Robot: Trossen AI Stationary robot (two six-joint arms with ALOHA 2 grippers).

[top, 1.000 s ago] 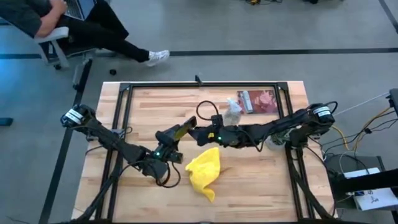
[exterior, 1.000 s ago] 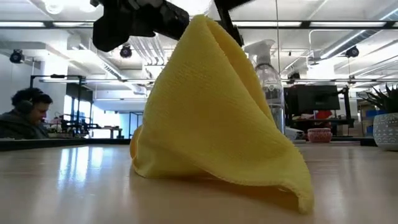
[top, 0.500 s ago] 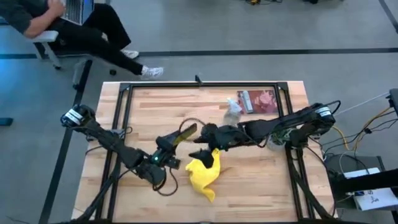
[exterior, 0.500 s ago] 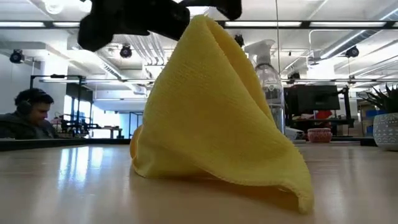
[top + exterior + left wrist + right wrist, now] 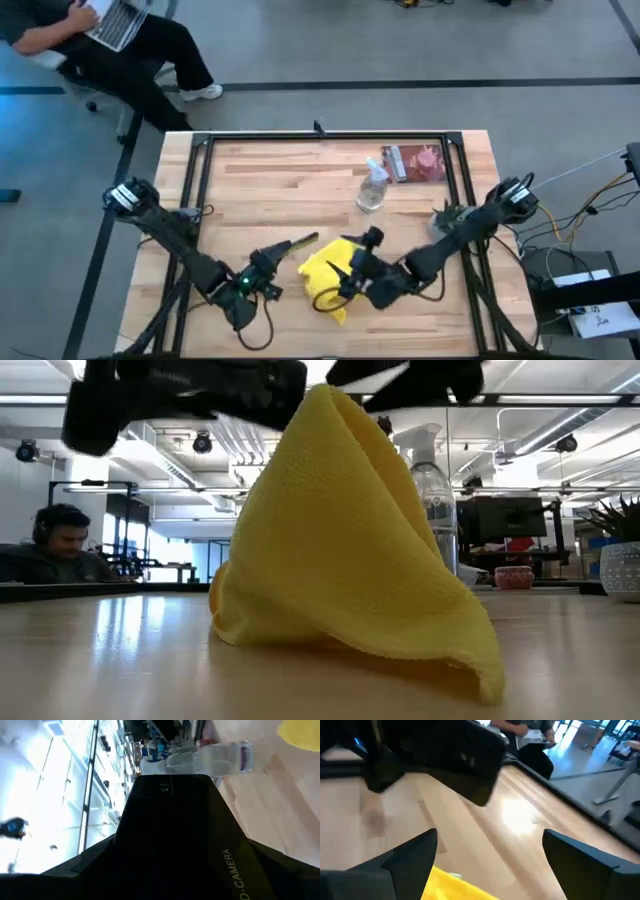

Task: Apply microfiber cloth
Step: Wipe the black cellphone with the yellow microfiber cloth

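The microfiber cloth [image 5: 325, 272] stood bunched into a peak on the wooden table [image 5: 250, 190], toward its front edge, with the spray bottle [image 5: 372, 188] well behind it. My right gripper [image 5: 337, 283] hovered just over the cloth's right side, fingers spread wide and holding nothing. My left gripper [image 5: 290, 245] sat just left of the cloth, clamped on a black phone [image 5: 175, 840]
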